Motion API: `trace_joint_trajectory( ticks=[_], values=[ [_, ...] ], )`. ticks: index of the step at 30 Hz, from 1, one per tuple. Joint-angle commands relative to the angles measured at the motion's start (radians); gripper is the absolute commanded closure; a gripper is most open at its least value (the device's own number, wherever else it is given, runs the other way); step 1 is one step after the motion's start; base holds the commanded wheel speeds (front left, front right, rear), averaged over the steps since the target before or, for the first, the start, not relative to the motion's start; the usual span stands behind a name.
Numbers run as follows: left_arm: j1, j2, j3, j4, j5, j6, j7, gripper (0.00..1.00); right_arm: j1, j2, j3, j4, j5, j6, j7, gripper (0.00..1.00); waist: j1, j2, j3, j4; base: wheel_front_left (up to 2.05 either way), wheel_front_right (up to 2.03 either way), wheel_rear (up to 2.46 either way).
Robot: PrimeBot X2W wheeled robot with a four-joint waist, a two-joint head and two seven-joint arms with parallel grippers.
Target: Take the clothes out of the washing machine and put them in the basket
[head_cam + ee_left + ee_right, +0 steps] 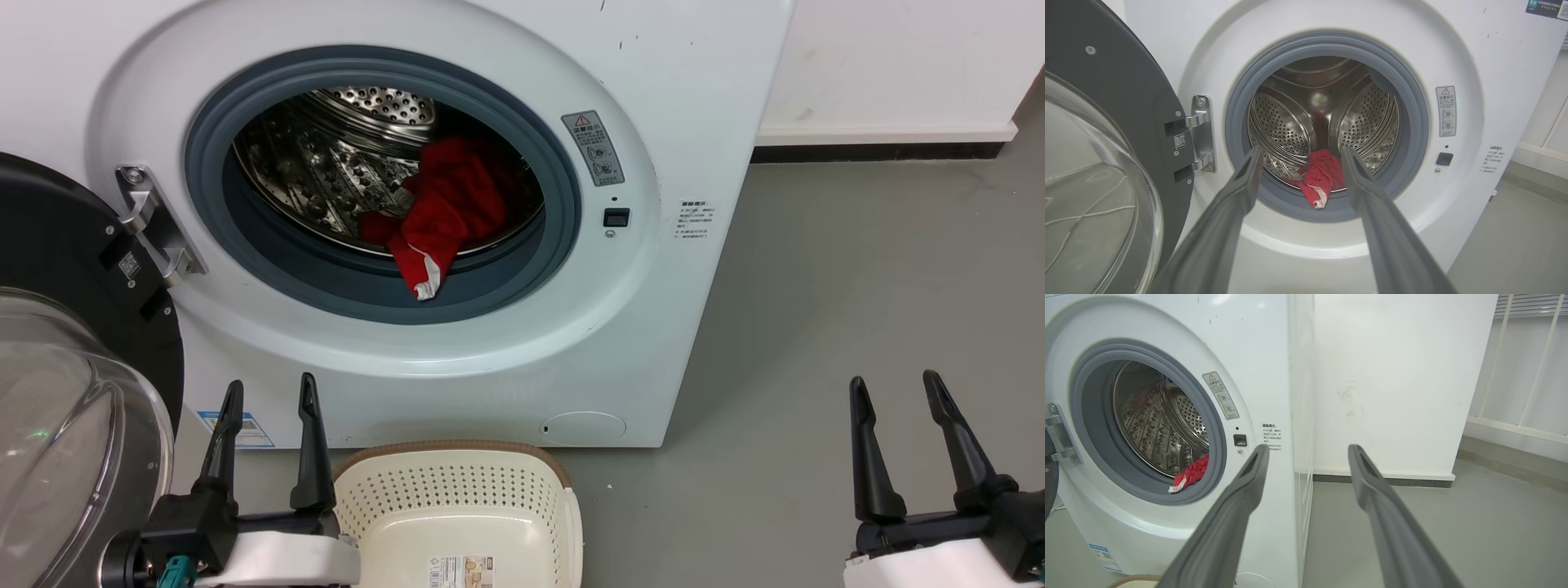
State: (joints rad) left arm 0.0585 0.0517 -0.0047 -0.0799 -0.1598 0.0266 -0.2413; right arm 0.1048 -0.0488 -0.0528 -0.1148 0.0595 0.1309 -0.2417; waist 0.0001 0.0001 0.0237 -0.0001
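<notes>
Red clothes (pixel 445 212) with white trim lie in the steel drum of the white washing machine (pixel 669 106), one end hanging over the grey seal (pixel 245 237). The clothes (pixel 1321 177) also show in the left wrist view, and a red corner of the clothes (pixel 1188 477) in the right wrist view. The cream basket (pixel 457 506) with its brown rim stands on the floor before the machine, nothing in it but a label. My left gripper (pixel 269 392) is open beside the basket's left edge. My right gripper (pixel 894 388) is open over the floor at the right.
The machine's glass door (pixel 73 392) stands swung open at the left, close to my left arm, held on a metal hinge (pixel 155 224). Grey floor (pixel 857 286) stretches to the right of the machine, up to a white wall (pixel 898 65) with a dark skirting.
</notes>
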Motion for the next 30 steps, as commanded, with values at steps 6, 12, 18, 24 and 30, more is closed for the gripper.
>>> trace_joint_trajectory(
  ticks=[6,12,18,24,30],
  values=[
    [0.019,-0.002,-0.001,0.005,0.030,-0.006,-0.019,0.00,0.019,-0.002,-0.001,-0.016,-0.040,0.000,-0.018,0.00,-0.0001,-0.0001,0.000,-0.001,0.00,0.00,0.00],
    [0.020,-0.002,-0.002,0.020,0.042,-0.002,-0.026,0.00,0.023,-0.002,0.000,-0.015,-0.054,0.000,-0.024,0.00,-0.0001,-0.0001,0.002,0.000,0.00,0.00,0.00],
    [0.021,-0.002,0.000,0.039,0.026,-0.007,-0.024,0.00,0.022,-0.002,0.000,-0.005,-0.039,0.000,-0.024,0.00,-0.0001,-0.0001,0.000,-0.001,0.00,0.00,0.00],
    [0.021,-0.002,0.002,0.052,0.017,-0.008,-0.024,0.00,0.024,-0.002,-0.002,0.000,-0.023,0.000,-0.024,0.00,-0.0001,-0.0001,0.000,-0.002,0.00,0.00,0.00],
    [0.018,-0.002,0.002,0.057,0.026,-0.005,-0.024,0.00,0.025,-0.002,-0.001,-0.003,-0.023,0.000,-0.024,0.00,-0.0001,-0.0001,0.001,-0.002,0.00,0.00,0.00]
  ],
)
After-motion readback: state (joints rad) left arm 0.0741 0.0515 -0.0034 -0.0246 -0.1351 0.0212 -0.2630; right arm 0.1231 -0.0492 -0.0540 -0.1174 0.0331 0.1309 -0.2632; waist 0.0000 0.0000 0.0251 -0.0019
